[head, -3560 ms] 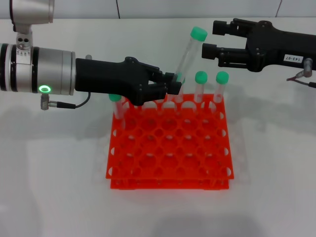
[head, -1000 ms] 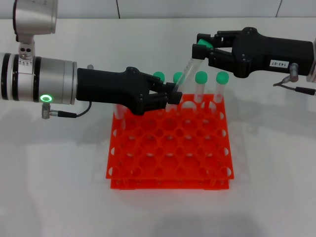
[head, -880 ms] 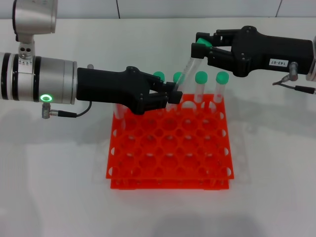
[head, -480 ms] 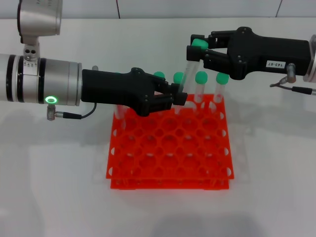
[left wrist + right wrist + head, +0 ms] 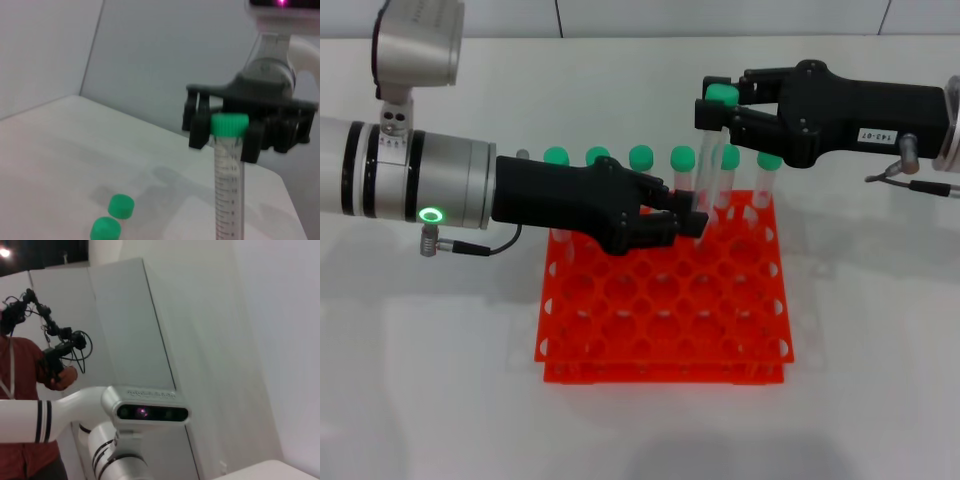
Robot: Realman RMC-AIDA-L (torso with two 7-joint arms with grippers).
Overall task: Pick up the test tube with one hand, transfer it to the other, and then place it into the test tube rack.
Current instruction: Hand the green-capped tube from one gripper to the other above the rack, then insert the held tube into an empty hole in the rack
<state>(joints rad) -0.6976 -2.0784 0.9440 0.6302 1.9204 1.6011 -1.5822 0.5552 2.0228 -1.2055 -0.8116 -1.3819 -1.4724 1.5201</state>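
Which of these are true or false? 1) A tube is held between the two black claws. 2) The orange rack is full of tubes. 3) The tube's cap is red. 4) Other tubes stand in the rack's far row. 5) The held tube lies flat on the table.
1) True: the test tube has the left gripper at its lower end and the right gripper at its green cap.
2) False: most holes of the test tube rack are empty.
3) False: it is green.
4) True: green-capped tubes stand along the far row.
5) False: it is nearly upright above the rack.
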